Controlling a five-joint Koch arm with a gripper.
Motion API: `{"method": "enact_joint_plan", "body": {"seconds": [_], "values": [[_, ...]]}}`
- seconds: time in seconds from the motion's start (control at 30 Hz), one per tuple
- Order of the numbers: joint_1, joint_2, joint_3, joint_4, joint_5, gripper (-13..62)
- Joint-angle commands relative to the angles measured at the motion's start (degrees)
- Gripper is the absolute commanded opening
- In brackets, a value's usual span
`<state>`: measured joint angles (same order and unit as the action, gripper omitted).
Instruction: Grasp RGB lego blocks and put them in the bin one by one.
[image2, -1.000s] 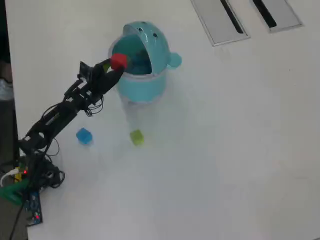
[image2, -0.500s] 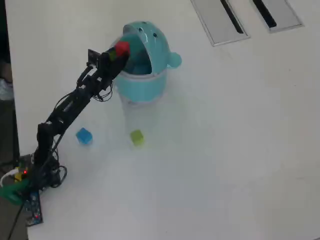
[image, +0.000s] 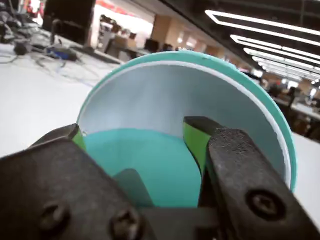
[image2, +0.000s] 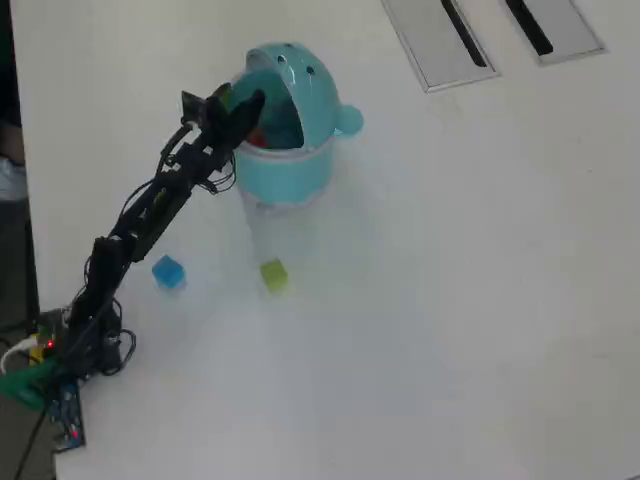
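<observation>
1. The step in hand looks like the drop of the red block (image2: 258, 136) into the bin (image2: 290, 170): in the overhead view a red patch shows inside the bin's mouth, just under the arm's tip.
2. The gripper (image: 135, 137) hangs over the opening; in the wrist view its jaws stand apart with nothing between them, only the turquoise inside of the bin showing in the gap.
3. The bin stands upright near the top and just left of centre in the overhead view. Its long axis is vertical, and its domed lid (image2: 305, 85) is tipped back toward the far right, so the mouth faces the arm.
4. The light blue block (image2: 168, 272) and the yellow-green block (image2: 273, 275) lie on the tabletop nearer than the bin, well apart from each other and from it.
5. The next move, I judge, calls for lifting clear of the rim, swinging back and down to one of these two blocks, and closing the jaws squarely on its flat sides.
</observation>
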<state>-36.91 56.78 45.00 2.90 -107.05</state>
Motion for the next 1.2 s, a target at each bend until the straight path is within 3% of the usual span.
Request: {"method": "enact_joint_plan", "body": {"seconds": [0.0, 0.17, 0.37, 0.9, 1.17], "values": [[0.09, 1.58, -6.33, -0.26, -0.62, 35.2], [0.44, 2.81, -6.33, 1.14, -0.62, 35.4], [2.11, 9.67, -4.39, 16.26, -0.53, 35.0], [5.27, 34.89, 35.07, 10.2, -0.62, 34.5], [6.15, 41.13, 50.45, 1.23, -0.62, 34.5]]}}
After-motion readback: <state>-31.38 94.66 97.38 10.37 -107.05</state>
